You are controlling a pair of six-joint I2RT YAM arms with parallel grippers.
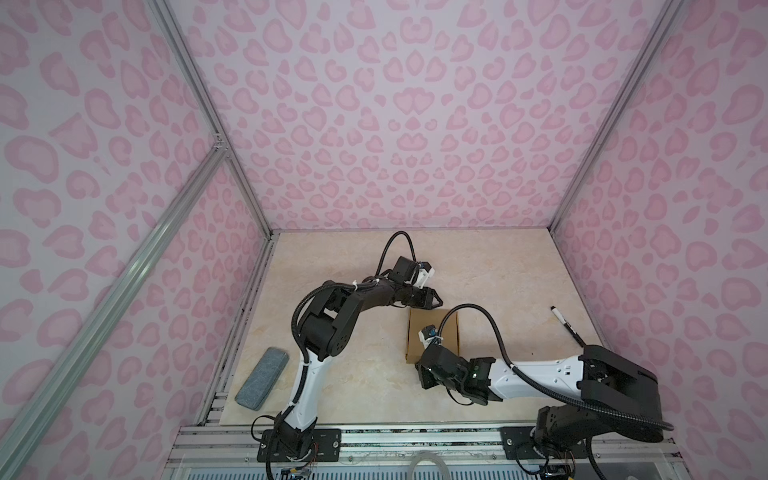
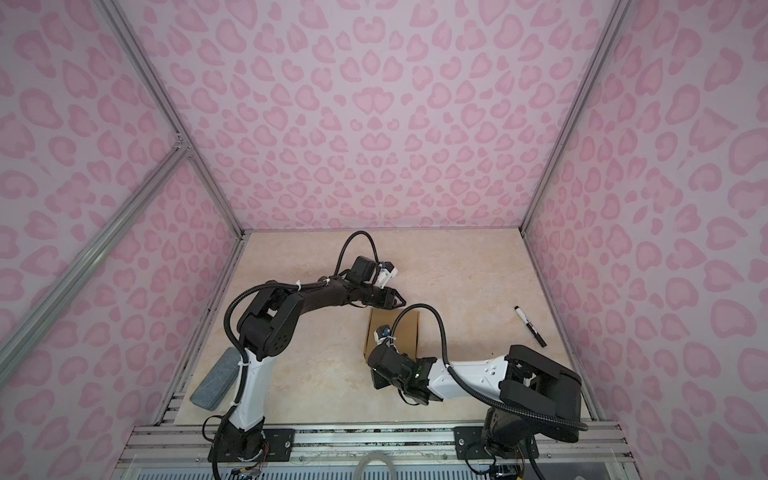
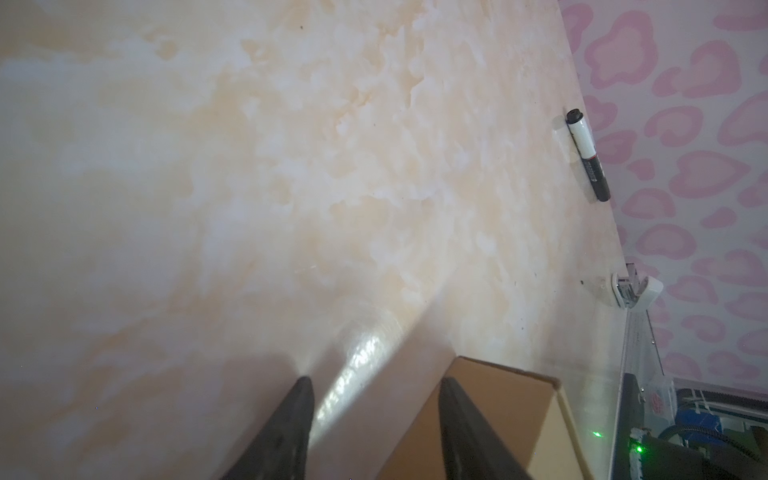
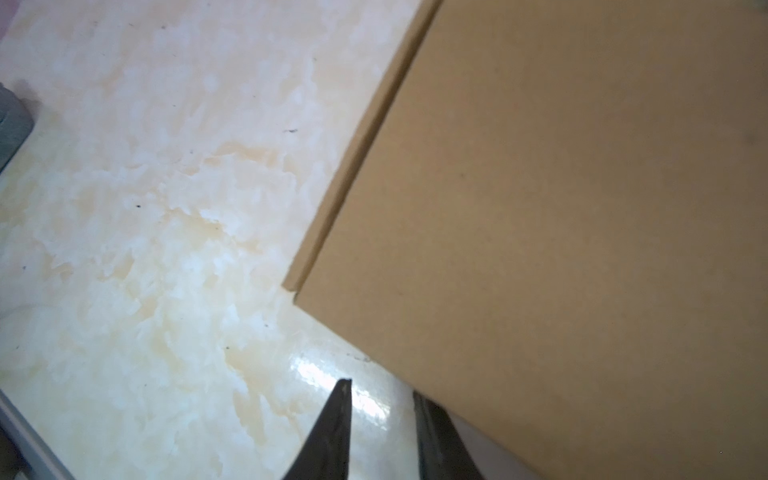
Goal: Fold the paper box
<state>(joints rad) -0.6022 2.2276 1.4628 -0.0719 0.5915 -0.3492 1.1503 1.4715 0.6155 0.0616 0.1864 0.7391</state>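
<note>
Box [image 1: 417,344]: plain brown corrugated cardboard, shallow and rectangular, lid down flat; it lies on the table a little right of the middle, long sides running near to far, with one gripper at its far edge and the other at its near edge

Left gripper [image 1: 437,304]: black fingers spread apart, nothing clamped between them; it sits at the far edge of the box, close to the far-right corner; in the left wrist view [image 3: 376,380] one finger lies over the box top and the other over bare table just beyond the far edge; whether either finger touches cannot be told

Right gripper [image 4: 380,388]: fingers parted with only shiny table showing between them, nothing grasped; it sits at the near edge of the box, close to the near-left corner; one finger is partly hidden behind that edge, contact unclear; in both top views its own wrist covers it

Marker [image 1: 567,326]: slim black and white pen lying flat by the right wall, well apart from the box

Felt block [image 1: 262,380]: grey oblong pad at the near left edge of the table, just beside the left arm

Table [image 1: 498,270]: glossy cream top with a marble pattern

Walls [image 1: 374,124]: pale panels with pink blotches on the left, far and right sides
</note>
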